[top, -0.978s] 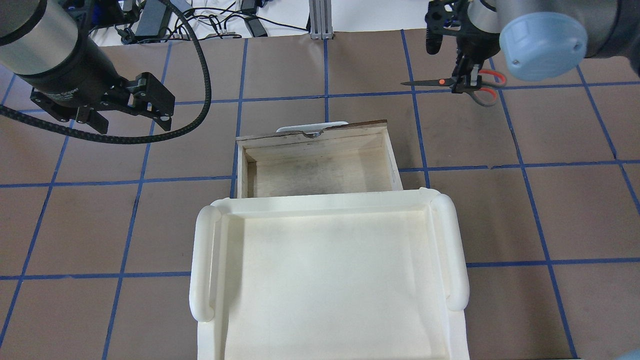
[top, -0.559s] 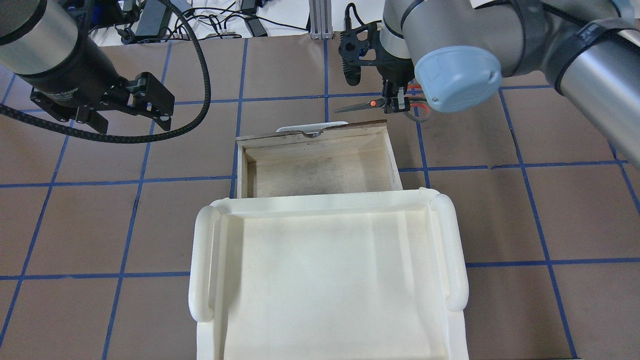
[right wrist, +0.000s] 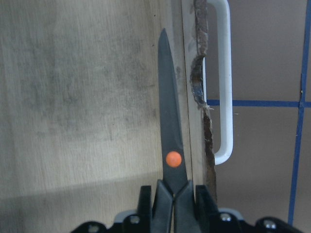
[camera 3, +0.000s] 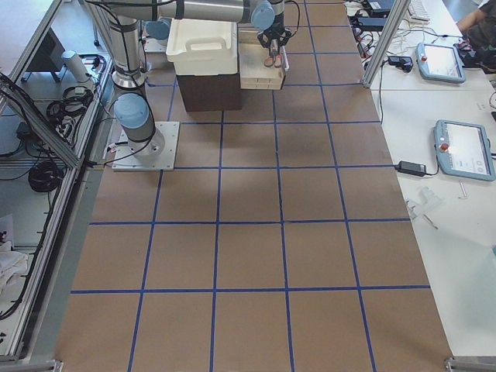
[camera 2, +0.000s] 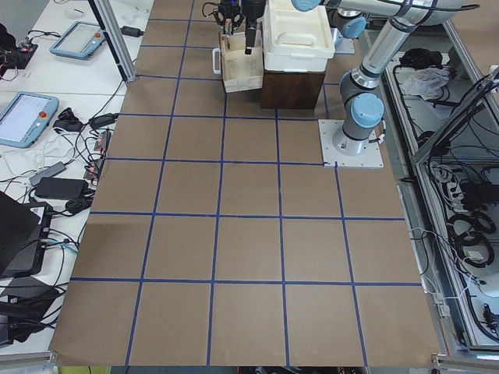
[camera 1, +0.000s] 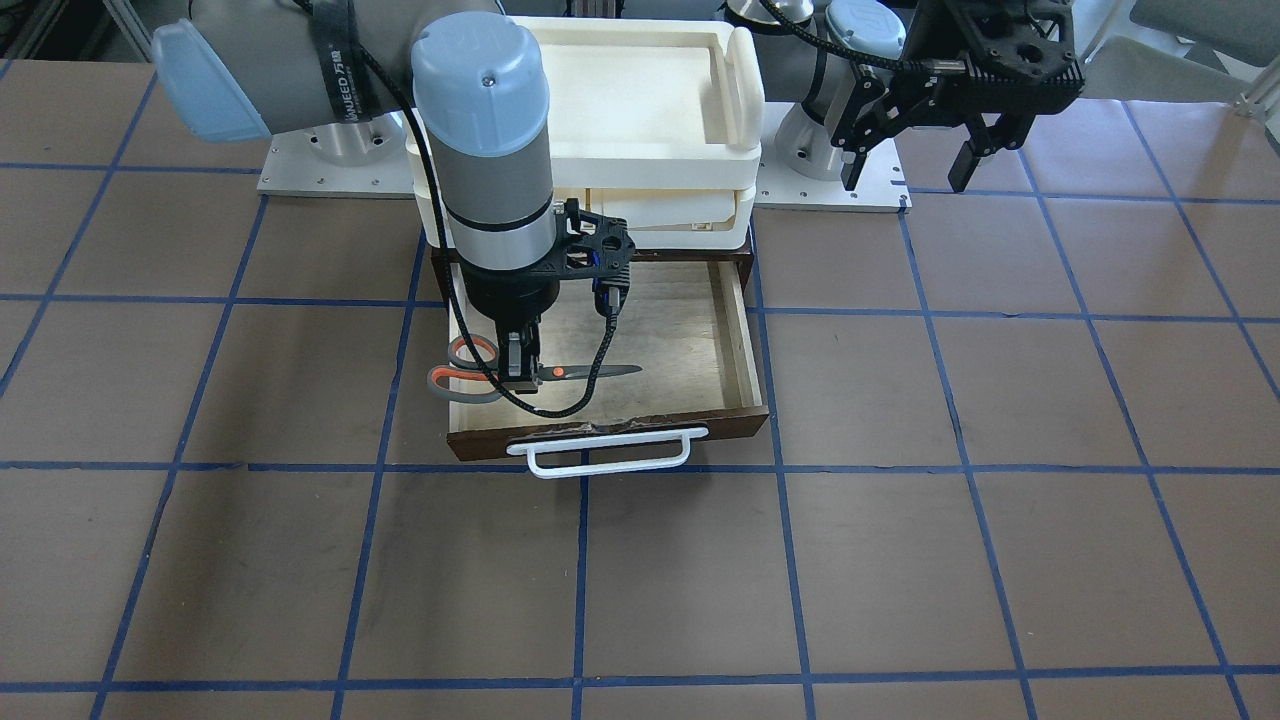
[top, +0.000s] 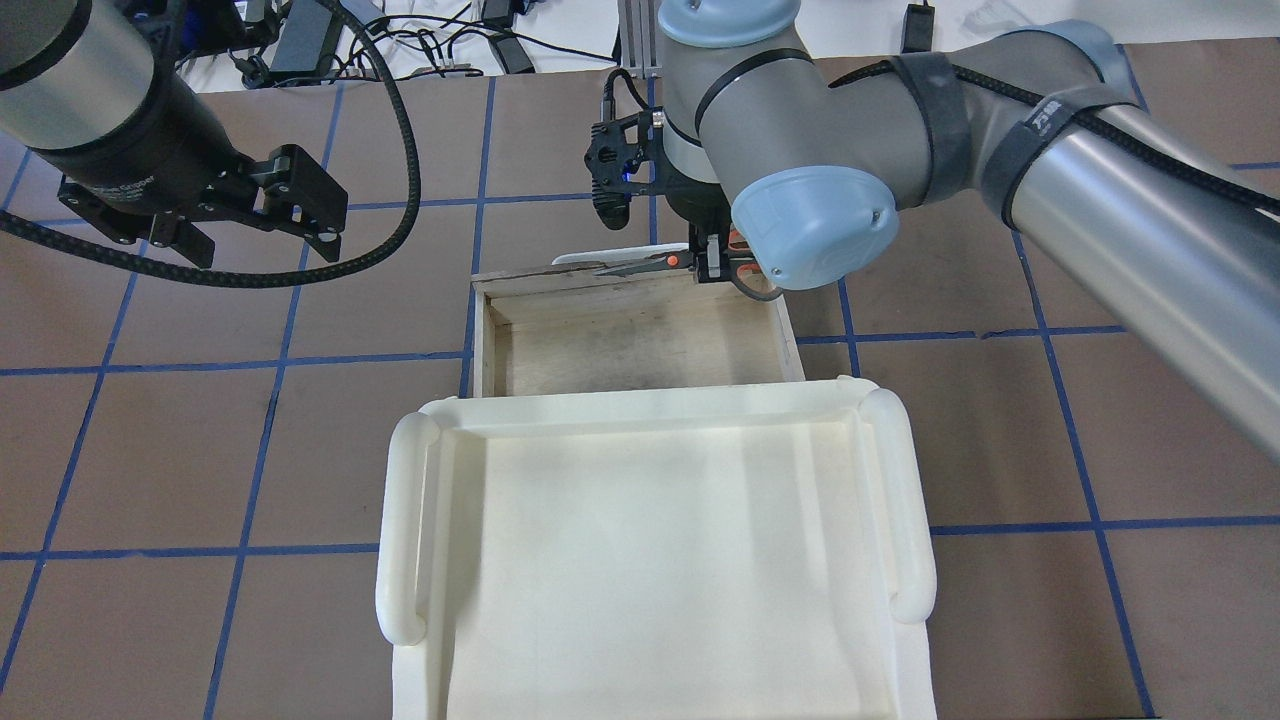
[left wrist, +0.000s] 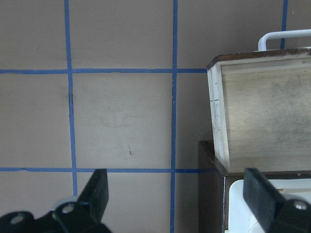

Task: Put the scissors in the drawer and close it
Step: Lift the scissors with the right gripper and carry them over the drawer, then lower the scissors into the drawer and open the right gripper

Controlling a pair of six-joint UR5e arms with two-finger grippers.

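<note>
The scissors (camera 1: 575,372) hang in my right gripper (camera 1: 520,378), which is shut on them just behind the orange pivot. They lie level over the open wooden drawer (camera 1: 690,335), along the inside of its front board. The blades point along that board and the grey-orange loops overhang the drawer's side. The right wrist view shows the blades (right wrist: 171,136) beside the white bar handle (right wrist: 224,82). From overhead, the scissors (top: 645,265) and right gripper (top: 712,268) sit at the drawer's (top: 640,340) far right corner. My left gripper (top: 262,235) is open and empty, off to the drawer's left.
The cream-white tray unit (top: 410,520) stacks above the drawer's cabinet and covers the drawer's rear. The left wrist view shows the drawer's corner (left wrist: 216,107) and brown table with blue tape lines. Cables and power bricks (top: 300,40) lie beyond the table's far edge.
My right arm has carried the scissors left from the table's far right to above the drawer's front edge. The left arm has not moved.
</note>
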